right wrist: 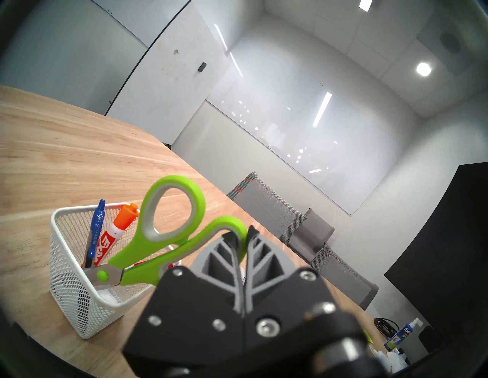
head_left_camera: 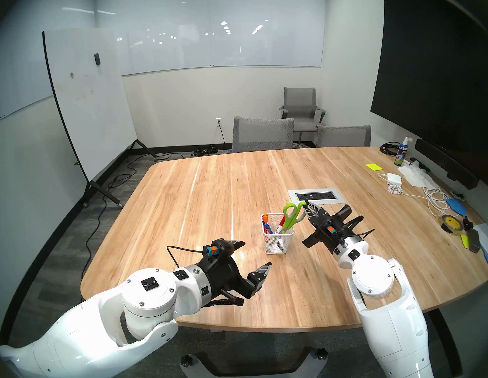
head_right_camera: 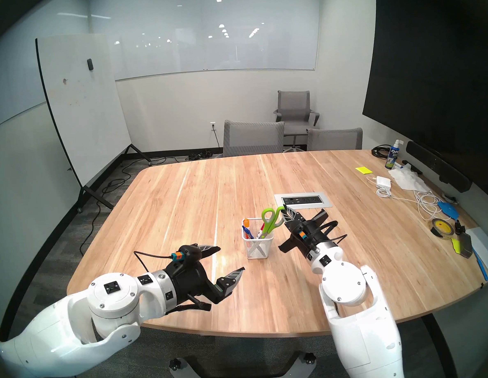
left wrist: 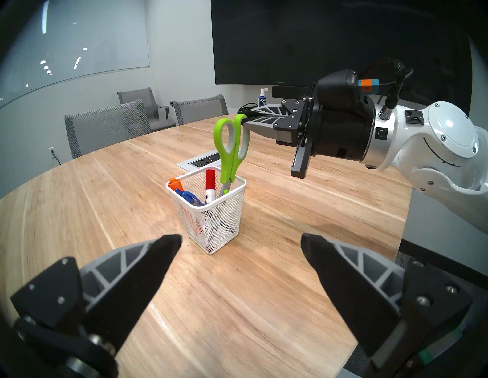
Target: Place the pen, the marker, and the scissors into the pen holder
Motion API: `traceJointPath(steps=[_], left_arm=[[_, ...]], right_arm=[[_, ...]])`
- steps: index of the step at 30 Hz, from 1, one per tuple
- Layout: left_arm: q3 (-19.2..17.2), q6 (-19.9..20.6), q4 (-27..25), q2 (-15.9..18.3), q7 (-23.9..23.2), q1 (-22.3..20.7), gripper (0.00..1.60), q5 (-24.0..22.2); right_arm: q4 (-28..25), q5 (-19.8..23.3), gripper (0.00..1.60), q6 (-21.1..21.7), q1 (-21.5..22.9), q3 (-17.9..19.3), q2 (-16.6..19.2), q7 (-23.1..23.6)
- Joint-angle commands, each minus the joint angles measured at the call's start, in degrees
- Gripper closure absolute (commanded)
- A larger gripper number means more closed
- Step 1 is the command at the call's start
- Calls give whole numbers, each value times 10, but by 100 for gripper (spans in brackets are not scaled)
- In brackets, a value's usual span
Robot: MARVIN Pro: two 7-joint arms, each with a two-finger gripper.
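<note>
The right gripper (right wrist: pixel 241 237) is clamped on the rim of one loop handle of the lime-green, grey-lined scissors (left wrist: pixel 231 147), its fingertips pinching the green plastic. Just ahead of and below those fingertips the short silver blades already dip inside the small white wire-mesh pen holder (left wrist: pixel 211 211), while both handles stand well above its rim, leaning toward the gripper. Inside the holder, on the side farther from the right gripper, stand the thin blue ballpoint pen (right wrist: pixel 95 227) and a thick white marker with an orange cap (right wrist: pixel 116 232); a second white marker with a red cap (left wrist: pixel 210 184) sits between them and the scissors. The left gripper (head_left_camera: pixel 251 255) hangs with its jaws spread wide and nothing between them, the holder a little ahead of it on the light wooden table (head_left_camera: pixel 208 192). Judging from this, the pen and marker are stowed, and the scissors are the last item: what seems left is to release the handle so they settle against the mesh, then draw the right gripper clear without tipping the light cup.
</note>
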Motion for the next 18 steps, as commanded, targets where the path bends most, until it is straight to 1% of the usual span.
traceJointPath(steps=[1, 5, 6, 7, 8, 9, 10, 18], left_arm=[[-3, -4, -9, -1, -1, -1, 0, -1], [-3, -4, -9, -1, -1, -1, 0, -1], [-3, -4, -9, -1, -1, -1, 0, -1], [-3, -4, -9, -1, -1, -1, 0, -1], [-3, -4, -9, -1, -1, -1, 0, -1], [-3, -4, -9, -1, -1, -1, 0, -1], [-3, -4, -9, -1, -1, -1, 0, -1], [-3, -4, -9, -1, -1, -1, 0, -1]], right_arm=[[-23, -8, 160, 13, -2, -7, -5, -3], [-27, -12, 160, 22, -4, -10, -7, -2], [-27, -13, 119, 24, -4, -10, -7, -2], [-27, -13, 99, 24, -4, -10, -8, -3], [-27, -13, 63, 25, -5, -10, -8, -3], [-28, -14, 23, 25, -5, -10, -9, -4], [-28, -14, 0, 25, -5, -10, -9, -5], [-25, -11, 0, 29, -2, -6, -10, -3]])
